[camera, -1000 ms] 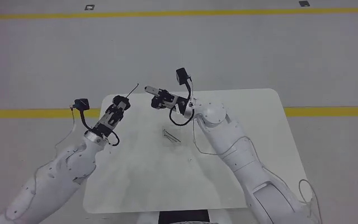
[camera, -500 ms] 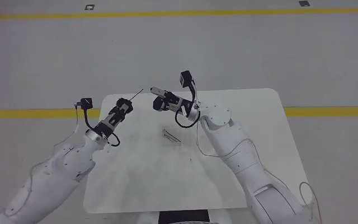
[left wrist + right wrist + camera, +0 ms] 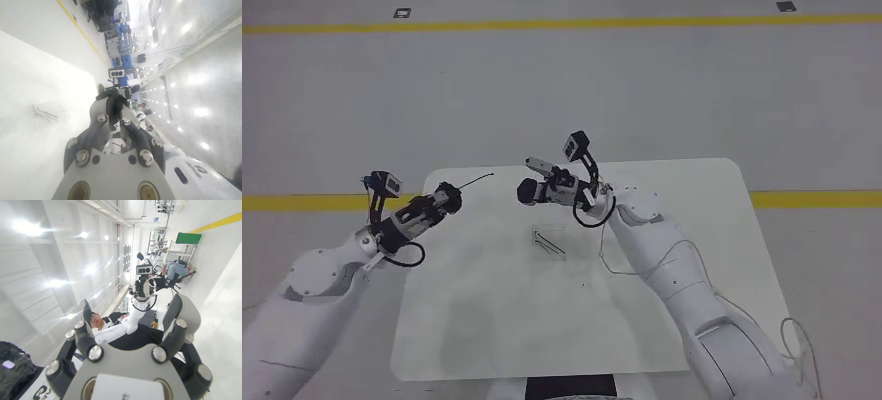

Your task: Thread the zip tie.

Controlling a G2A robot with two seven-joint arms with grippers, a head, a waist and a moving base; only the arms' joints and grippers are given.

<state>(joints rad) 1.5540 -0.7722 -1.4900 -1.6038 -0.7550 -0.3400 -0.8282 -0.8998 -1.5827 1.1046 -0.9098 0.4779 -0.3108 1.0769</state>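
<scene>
A: Which step?
B: Handover, I'd judge. My left gripper [image 3: 447, 193] pinches the zip tie [image 3: 475, 180] over the far-left corner of the bench [image 3: 692, 300]. My right gripper [image 3: 529, 178] gapes empty to its right. Next, nip what looks like its loose tip.

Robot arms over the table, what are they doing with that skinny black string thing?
The left gripper is shut on a thin black zip tie, and the tie's free end sticks out toward the right gripper. The right gripper is open and holds nothing. Both hang above the white table, with a gap between them, so the tie is not yet threaded. What look like spare ties lie on the table below.
</scene>
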